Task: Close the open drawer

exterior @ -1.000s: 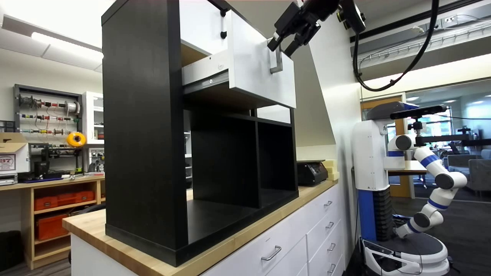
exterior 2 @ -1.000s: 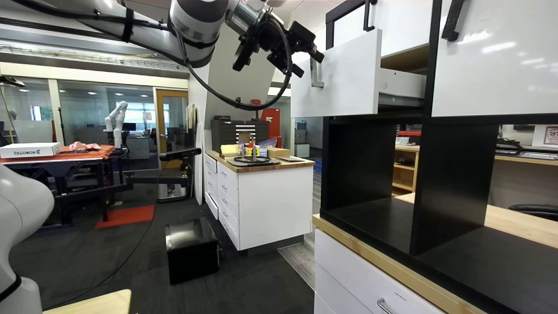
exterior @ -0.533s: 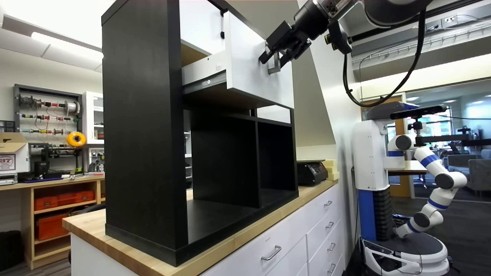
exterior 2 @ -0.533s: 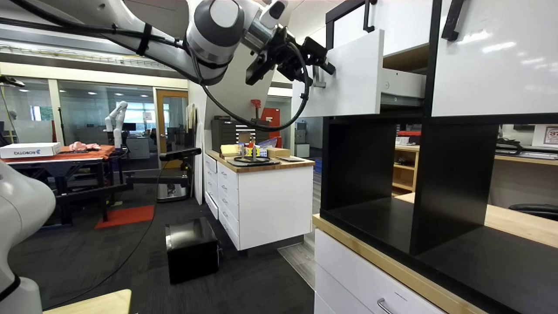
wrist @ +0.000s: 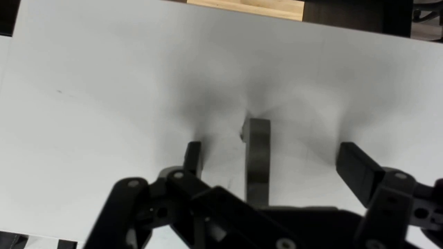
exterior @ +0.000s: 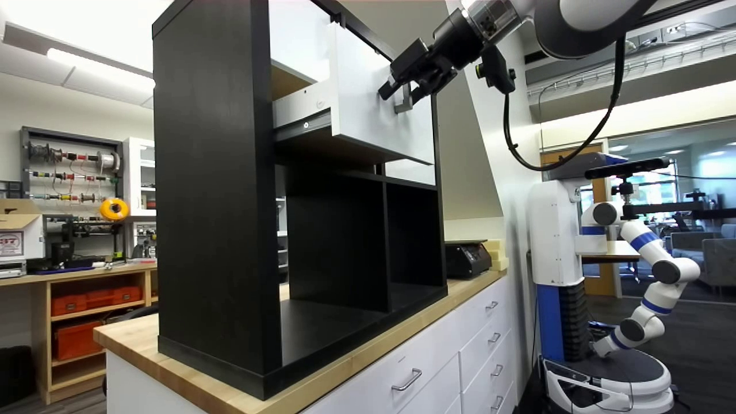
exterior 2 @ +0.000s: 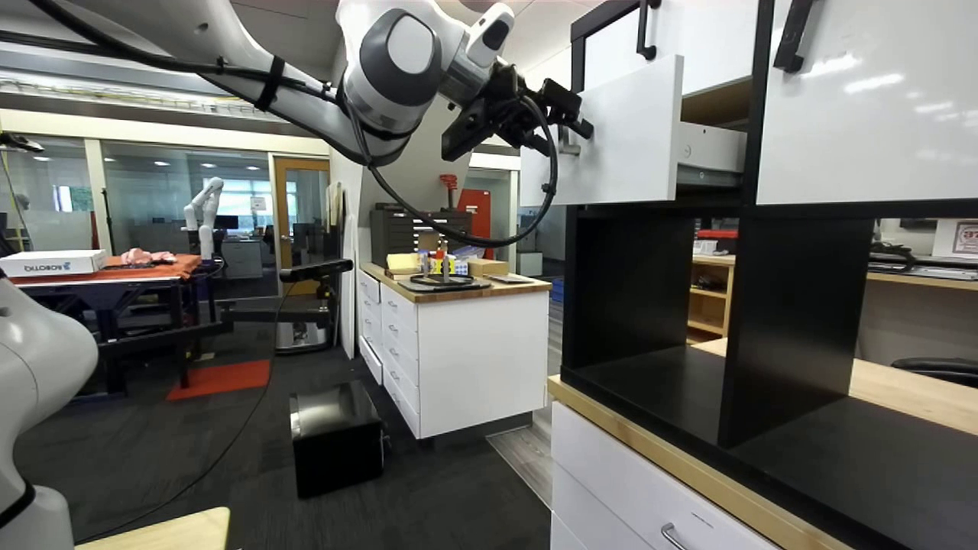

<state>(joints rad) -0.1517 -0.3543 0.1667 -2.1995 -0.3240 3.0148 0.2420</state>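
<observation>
The open drawer shows its flat white front (exterior: 368,123) in both exterior views (exterior 2: 630,156), standing out from the black shelf unit with its pale side and rail exposed. A grey bar handle (exterior: 404,104) is on the front; it stands upright in the wrist view (wrist: 258,155). My gripper (exterior: 401,94) is open, with one finger on each side of the handle and apart from it; this also shows in the wrist view (wrist: 271,154). The fingertips are at or very near the drawer front; contact cannot be told. The drawer's inside is mostly hidden.
The black shelf unit (exterior: 213,201) stands on a wooden counter (exterior: 352,363) over white cabinet drawers (exterior: 397,374). Another white drawer front (exterior 2: 871,130) sits beside the open one. A loose cable (exterior 2: 458,231) hangs from my arm. A black box (exterior 2: 336,443) is on the floor.
My gripper has moved down and in toward the drawer front, its fingers now around the handle. The drawer has slid a little way into the shelf unit.
</observation>
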